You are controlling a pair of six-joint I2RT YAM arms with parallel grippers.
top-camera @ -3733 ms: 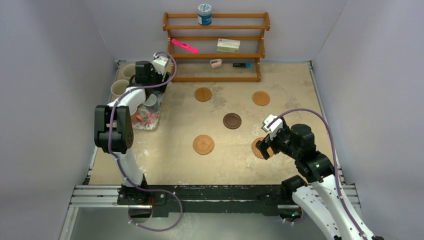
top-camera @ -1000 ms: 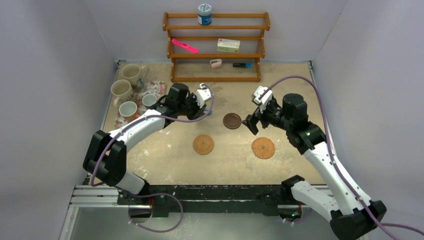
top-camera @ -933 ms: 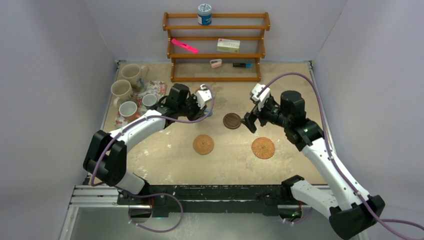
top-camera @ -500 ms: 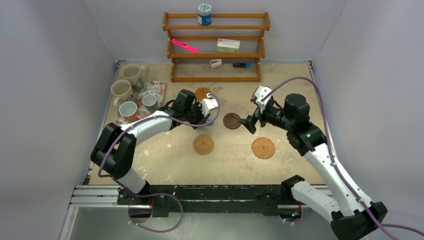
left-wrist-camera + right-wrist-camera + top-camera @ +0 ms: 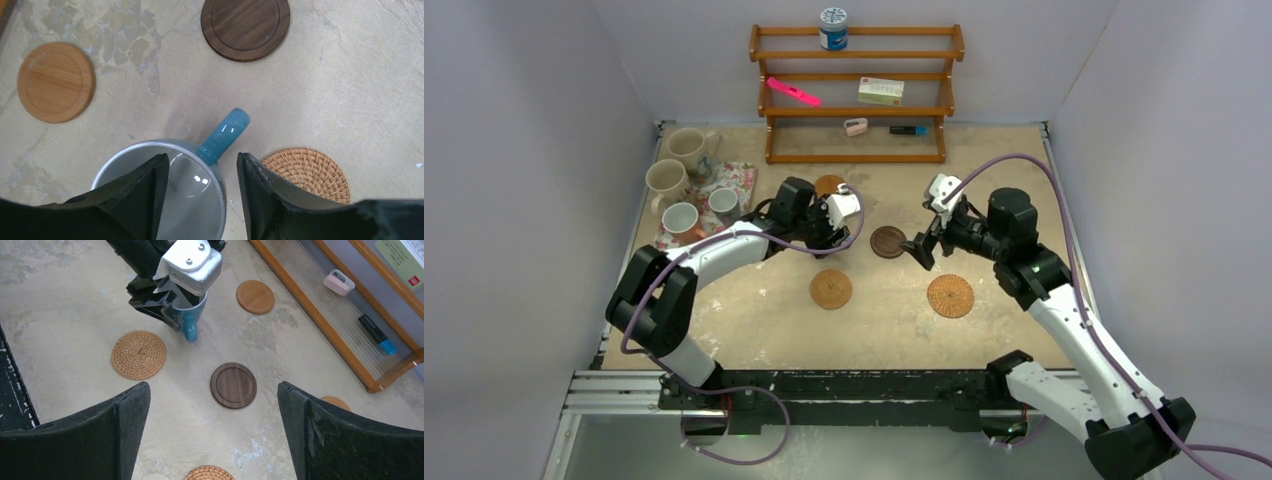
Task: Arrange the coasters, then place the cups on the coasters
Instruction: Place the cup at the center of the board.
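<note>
The left gripper (image 5: 202, 162) is spread around the rim of the blue cup (image 5: 192, 200), not pinching. The cup seems to sit on bare table (image 5: 350, 75), just beside a woven coaster (image 5: 307, 172). It should open, back away, and leave it there. The right gripper (image 5: 214, 387) is spread wide.

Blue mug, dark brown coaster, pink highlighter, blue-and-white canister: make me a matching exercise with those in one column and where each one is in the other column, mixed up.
Things
1. blue mug
2. dark brown coaster
3. pink highlighter
4. blue-and-white canister

Places
A. top shelf of the wooden rack
B. rim between the fingers of the left end effector
C. flat on the table, nothing on it
D. middle shelf of the rack, lying slanted

Pairs: 1-B, 2-C, 3-D, 4-A
</note>
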